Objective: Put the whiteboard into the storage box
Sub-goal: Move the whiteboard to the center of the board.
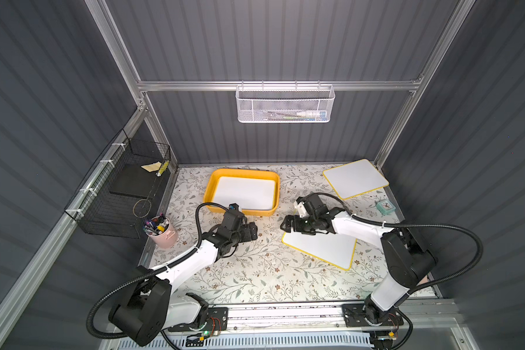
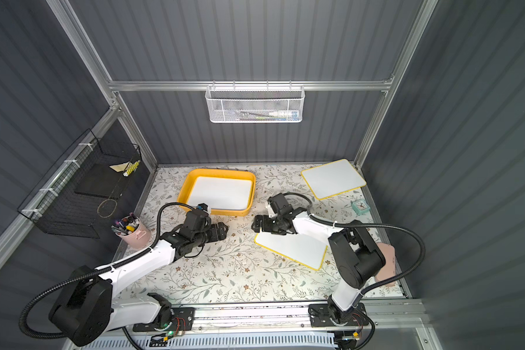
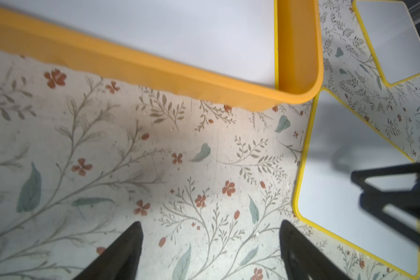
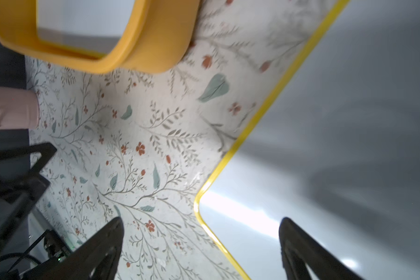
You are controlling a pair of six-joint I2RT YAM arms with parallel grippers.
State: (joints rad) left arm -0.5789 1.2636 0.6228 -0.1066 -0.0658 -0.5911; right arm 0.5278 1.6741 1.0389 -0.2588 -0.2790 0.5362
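Right gripper (image 4: 201,221): spread wide, grasping nothing.
Whiteboard (image 1: 322,250): flat on table (image 1: 240,272); left corner lies between its fingers (image 4: 298,242).
Left gripper (image 3: 211,224): released, near storage box (image 1: 240,173).

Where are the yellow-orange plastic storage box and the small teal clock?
Yellow-orange plastic storage box (image 1: 246,174): in a top view, far wall.
Small teal clock (image 1: 385,206): in a top view, its dial.

On the floral table (image 1: 240,272) are laid the storage box (image 1: 243,173), near whiteboard (image 1: 322,250) and far whiteboard (image 1: 355,178). A clock (image 1: 385,207) and pen cup (image 1: 164,238) are stood there too.
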